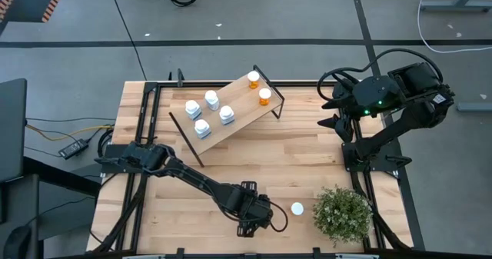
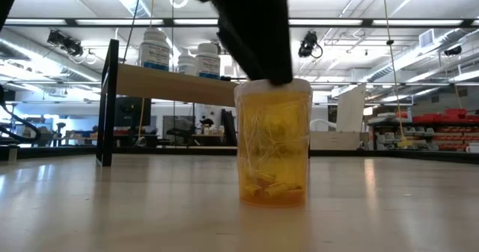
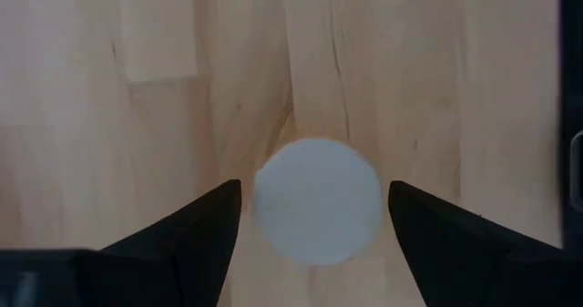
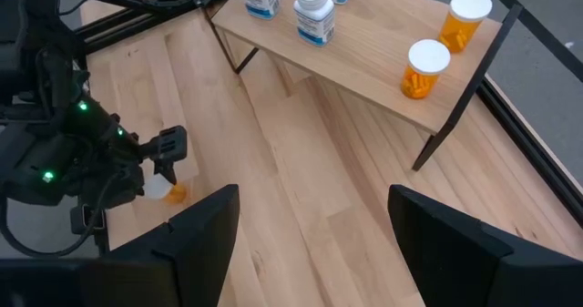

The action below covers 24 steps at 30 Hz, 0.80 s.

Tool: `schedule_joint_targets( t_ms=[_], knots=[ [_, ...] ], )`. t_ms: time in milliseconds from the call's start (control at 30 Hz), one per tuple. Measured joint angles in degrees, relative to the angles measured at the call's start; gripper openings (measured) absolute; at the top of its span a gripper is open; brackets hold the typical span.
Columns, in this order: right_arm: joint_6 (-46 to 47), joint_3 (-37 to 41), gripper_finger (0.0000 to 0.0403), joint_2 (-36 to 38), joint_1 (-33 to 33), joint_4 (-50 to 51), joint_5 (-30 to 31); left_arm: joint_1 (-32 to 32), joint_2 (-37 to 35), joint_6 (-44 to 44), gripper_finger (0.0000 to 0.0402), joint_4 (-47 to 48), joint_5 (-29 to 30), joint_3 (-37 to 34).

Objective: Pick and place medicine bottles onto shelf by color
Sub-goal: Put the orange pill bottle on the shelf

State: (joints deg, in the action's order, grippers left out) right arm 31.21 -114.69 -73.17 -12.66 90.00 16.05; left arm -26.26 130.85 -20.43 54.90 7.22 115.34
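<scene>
1. The left gripper (image 3: 314, 220) hangs over the near part of the light wooden tabletop (image 1: 292, 163), its two dark fingers (image 3: 196, 230) spread on either side of a white round cap.
2. That cap tops a small translucent orange medicine bottle (image 2: 272, 143) standing upright on the table; in the left wrist view the cap (image 3: 316, 200) sits between the fingertips with a sliver of bare wood on each side, so the fingers frame it without clearly pressing on it.
3. In the low view a dark finger (image 2: 251, 28) comes down to the bottle's rim from above.
4. A second white-capped bottle (image 1: 297, 208) stands just beside the left gripper, between it and the green potted plant (image 1: 342, 213).
5. The slanted light-wood shelf (image 1: 238, 97) on a thin black frame lies well beyond the left fingers, carrying four white bottles (image 1: 209, 113) at one end and two orange bottles (image 1: 259, 88) at the other.
6. The right gripper (image 4: 314, 225) waits raised at the table's far right side, fingers wide apart and holding nothing, pointed towards the shelf.
</scene>
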Motion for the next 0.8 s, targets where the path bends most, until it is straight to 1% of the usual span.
schedule_joint_targets(
  t_ms=[167, 367, 467, 533, 600, 800],
  knots=[
    [-0.74, 0.00, 0.0288, 0.00, 0.01, 0.02, 0.00, 0.48, 0.04, -1.42, 0.0284, 3.18, 0.06, 3.50],
    [-0.88, 0.00, 0.0288, 0.00, 0.01, 0.01, 0.00, 0.41, 0.00, -0.81, 0.0282, 3.76, 0.05, 6.51],
    [-0.74, 0.00, 0.0288, 0.00, 0.01, 0.01, 0.00, 0.37, -0.02, -0.79, 0.0269, 3.68, 0.05, 6.70],
    [-0.73, 0.00, 0.0288, 0.00, 0.01, 0.02, 0.00, 0.37, 0.00, -0.79, 0.0248, 3.77, 0.04, 6.63],
    [-0.71, 0.00, 0.0288, 0.00, 0.01, 0.00, 0.00, 0.37, 0.00, -0.79, 0.0220, 3.66, 0.06, 6.63],
    [-0.60, 0.00, 0.0288, 0.00, 0.01, 0.02, 0.00, 0.35, 0.00, -0.26, 0.0104, 3.12, -0.01, 6.29]
  ],
)
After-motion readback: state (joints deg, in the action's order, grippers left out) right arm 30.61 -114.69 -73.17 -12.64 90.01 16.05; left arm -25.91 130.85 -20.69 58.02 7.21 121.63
